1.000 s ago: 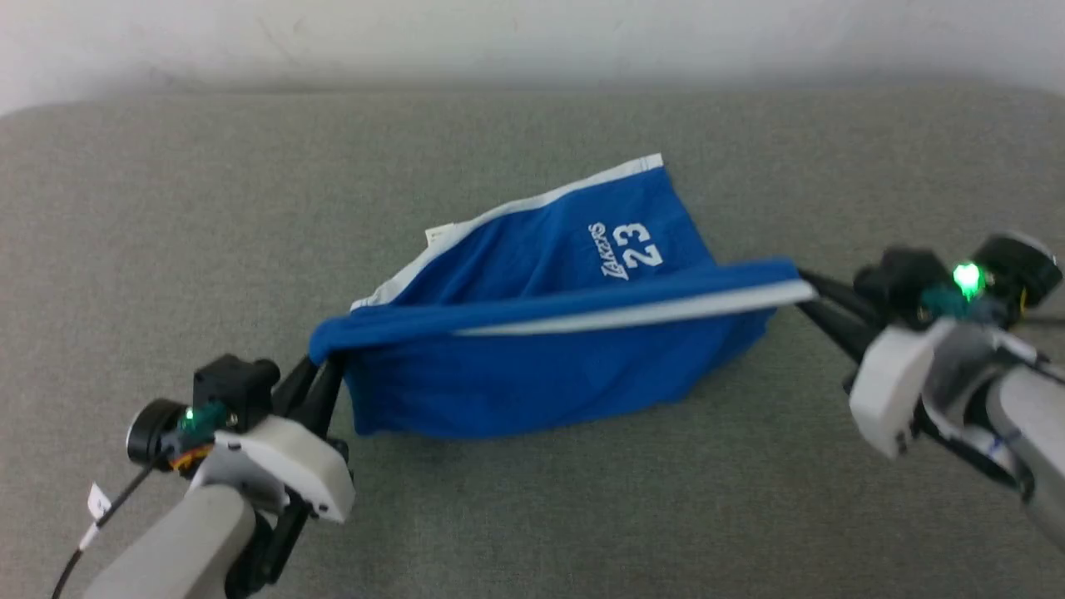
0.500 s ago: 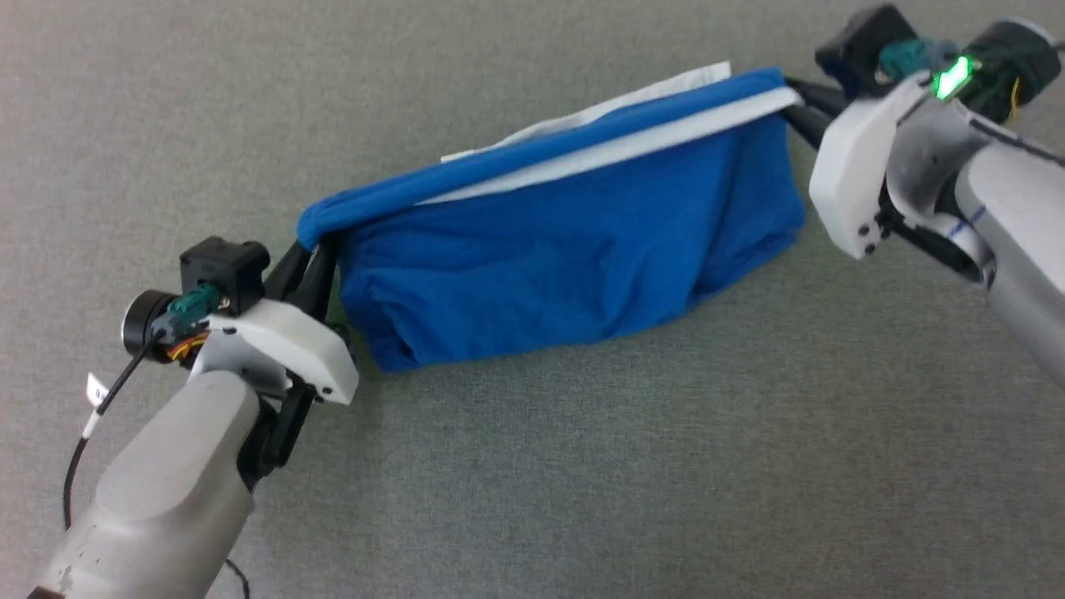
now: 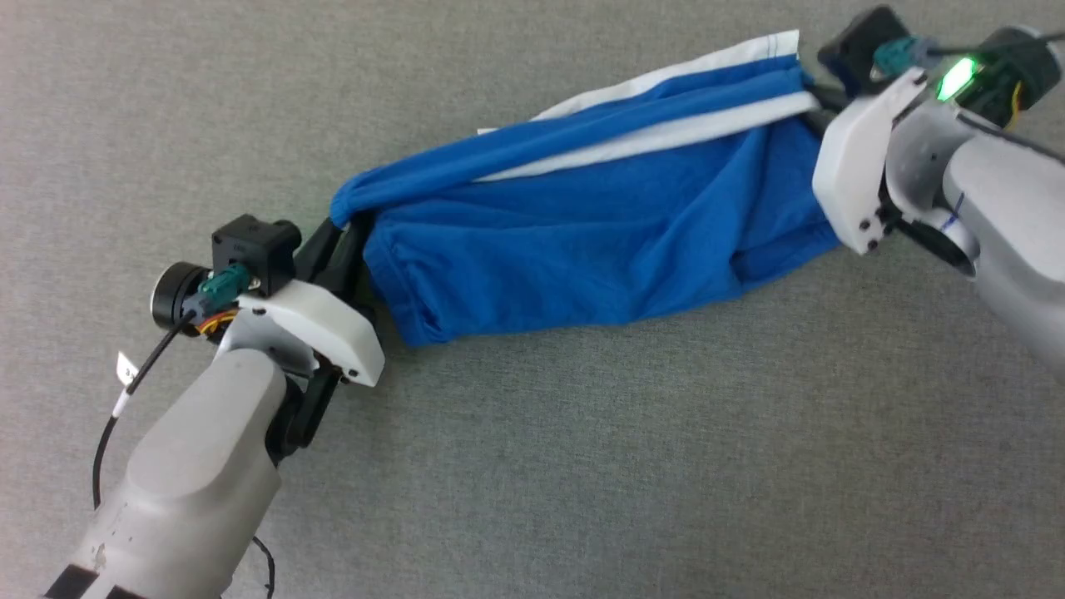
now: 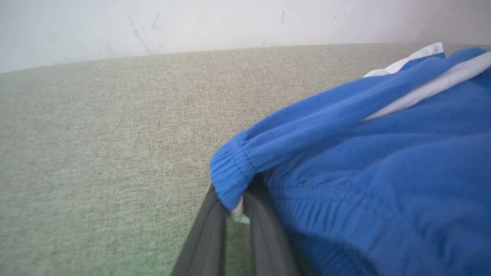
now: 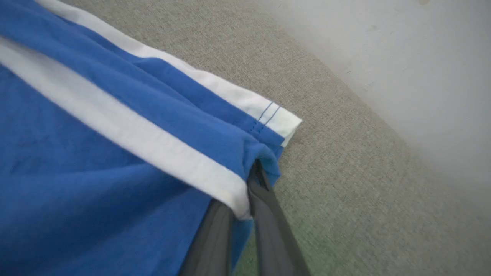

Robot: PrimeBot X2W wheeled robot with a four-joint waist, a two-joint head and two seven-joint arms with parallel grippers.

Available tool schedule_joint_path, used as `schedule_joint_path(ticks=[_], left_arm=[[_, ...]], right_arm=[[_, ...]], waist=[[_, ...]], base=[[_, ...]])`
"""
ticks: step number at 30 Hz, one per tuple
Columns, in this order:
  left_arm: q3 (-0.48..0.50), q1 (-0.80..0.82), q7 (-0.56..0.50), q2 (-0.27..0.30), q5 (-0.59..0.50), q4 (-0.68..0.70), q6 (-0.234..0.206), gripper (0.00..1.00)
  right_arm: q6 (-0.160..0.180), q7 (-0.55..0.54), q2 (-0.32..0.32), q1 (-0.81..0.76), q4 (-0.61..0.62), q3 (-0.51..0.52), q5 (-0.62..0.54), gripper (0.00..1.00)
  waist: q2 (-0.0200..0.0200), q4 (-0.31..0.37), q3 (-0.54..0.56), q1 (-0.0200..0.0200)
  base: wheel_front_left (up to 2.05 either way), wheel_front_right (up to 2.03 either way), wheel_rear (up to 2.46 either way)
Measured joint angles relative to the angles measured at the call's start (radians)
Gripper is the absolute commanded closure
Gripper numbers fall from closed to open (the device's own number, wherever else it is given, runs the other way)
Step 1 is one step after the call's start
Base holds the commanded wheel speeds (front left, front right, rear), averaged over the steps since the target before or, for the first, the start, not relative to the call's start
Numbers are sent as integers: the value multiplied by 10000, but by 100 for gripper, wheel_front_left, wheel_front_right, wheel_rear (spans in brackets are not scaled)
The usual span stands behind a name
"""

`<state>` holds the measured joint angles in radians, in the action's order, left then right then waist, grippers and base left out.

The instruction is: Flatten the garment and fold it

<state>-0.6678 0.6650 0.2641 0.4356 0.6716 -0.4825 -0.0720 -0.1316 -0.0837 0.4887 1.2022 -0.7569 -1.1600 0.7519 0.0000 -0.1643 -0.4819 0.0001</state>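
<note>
Since half a second ago, more of the far white-trimmed hem shows past the taut edge. The "Lakers 23" print, up a second back, is now folded under. The garment [image 3: 582,241] is stretched between wide-spread arms, its body on the grey cloth surface [image 3: 582,466]. The left gripper [image 3: 345,233] pinches a gathered waistband corner. The right gripper [image 3: 811,91] clamps a white-striped corner.

Soft, even light; slight blur

Head camera looks down from above; wrist cameras closely face opposite ends of the garment [image 3: 582,249].
</note>
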Motion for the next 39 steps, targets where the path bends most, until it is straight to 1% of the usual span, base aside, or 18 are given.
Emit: schedule_joint_path(ticks=[1, 3, 6, 8, 10, 14, 18, 21, 25, 28, 31, 35, 39], left_arm=[[102, -81, -8, 2, -105, 96, -21, 0], [345, -300, -12, 48, -372, 408, -190, 0], [777, -822, -10, 138, -901, 1172, -531, 0], [1103, -1234, -12, 161, -1208, 1728, -688, 0], [1390, -1659, -12, 163, -1513, 2261, -915, 0], [1992, -2367, -10, 69, -2209, 3271, -1373, 0], [2562, -2862, -10, -257, -3024, 3965, -1848, 0], [2953, -3165, -12, -537, -3718, 4284, -2220, 0], [3356, -3481, -12, -1080, -4422, 4631, -2554, 0], [3595, -3614, -12, -1526, -4694, 4773, -2577, 0], [3795, -3684, -12, -1870, -4911, 4790, -2514, 0], [4161, -3772, -12, -2173, -4997, 4686, -2176, 0], [4543, -3772, -12, -2399, -5039, 4487, -1799, 0]], right_arm=[[-2, 132, 33, -12, 25, -150, 86, 0], [-2, 430, 150, -30, 134, -380, 240, 0], [-2, 725, 562, -14, 504, -587, 376, 0], [-2, 750, 930, 8, 834, -713, 550, 0], [-2, 531, 1267, 33, 1235, -784, 792, 0], [-2, -803, 1896, 277, 2029, -951, 1404, 0], [-2, -2633, 2326, 572, 2685, -1037, 2215, 0], [-2, -3894, 2385, 642, 2775, -1064, 2786, 0], [-2, -5007, 2173, 612, 2167, -1012, 3442, 0], [-2, -5275, 1845, 421, 1569, -834, 3860, 0], [-2, -5411, 1576, 58, 1241, -815, 4050, 0], [-2, -5474, 1340, -498, 957, -888, 4088, 0], [0, -5390, 1321, -641, 869, -796, 4075, 0]], waist=[[0, -6, 72, 0], [0, -2, 257, 0], [0, 38, 616, -1], [-1, 69, 877, -1], [-1, 98, 1138, -2], [-1, 122, 1608, -3], [-1, 34, 1902, -4], [-2, -131, 1941, -3], [-1, -368, 1824, -2], [-1, -542, 1687, -1], [-1, -735, 1550, 0], [-1, -941, 1372, 0], [-1, -1055, 1290, -2]], base=[[0, 0, 0], [0, 0, 0], [0, 0, 0], [0, 0, 0], [0, 0, 0], [0, 0, 0], [0, 0, 0], [0, 0, 0], [0, 0, 0], [0, 0, 0], [0, 0, 0], [0, 0, 0], [0, 0, 0]])
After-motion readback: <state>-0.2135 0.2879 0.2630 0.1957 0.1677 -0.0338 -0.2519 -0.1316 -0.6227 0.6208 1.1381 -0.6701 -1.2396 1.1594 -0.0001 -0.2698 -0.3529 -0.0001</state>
